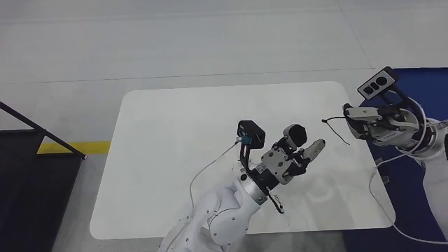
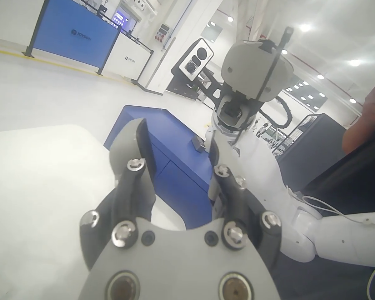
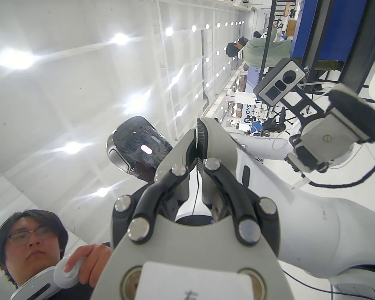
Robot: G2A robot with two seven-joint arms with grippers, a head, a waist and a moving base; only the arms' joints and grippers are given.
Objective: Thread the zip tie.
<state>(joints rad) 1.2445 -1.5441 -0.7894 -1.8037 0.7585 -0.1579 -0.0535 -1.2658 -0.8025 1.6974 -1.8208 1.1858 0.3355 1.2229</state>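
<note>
1. Right end effector (image 1: 350, 114): grey fingers pressed together on the thin black plastic zip tie (image 1: 336, 127). No gap shows between the ribbed pads (image 3: 193, 145) in its own wrist view.
2. Seen from the left wrist view, the right end effector (image 2: 256, 63) faces the camera. The zip tie (image 2: 273, 63) looks like one long straight strip across its closed fingers. The blocky head end sticks out past the fingers, and the other end hangs down.
3. In the top view the zip tie juts from the fingertips toward the left arm. One end bends downward. It sits in the air at the right edge of the white rounded tabletop (image 1: 175, 147).
4. Left end effector (image 1: 308, 140): fingers spread wide, nothing between them and nothing touched. Its own wrist view shows the wide gap (image 2: 178, 138), with the dark pad (image 2: 142, 145) of one finger facing inward.
5. The left end effector is above the right-centre of the tabletop (image 2: 34, 173), pointed toward the right end effector. It is near the zip tie's free end but apart from it.
6. A blue surface (image 1: 420, 210) lies just beyond the tabletop's right edge, under the right arm.
</note>
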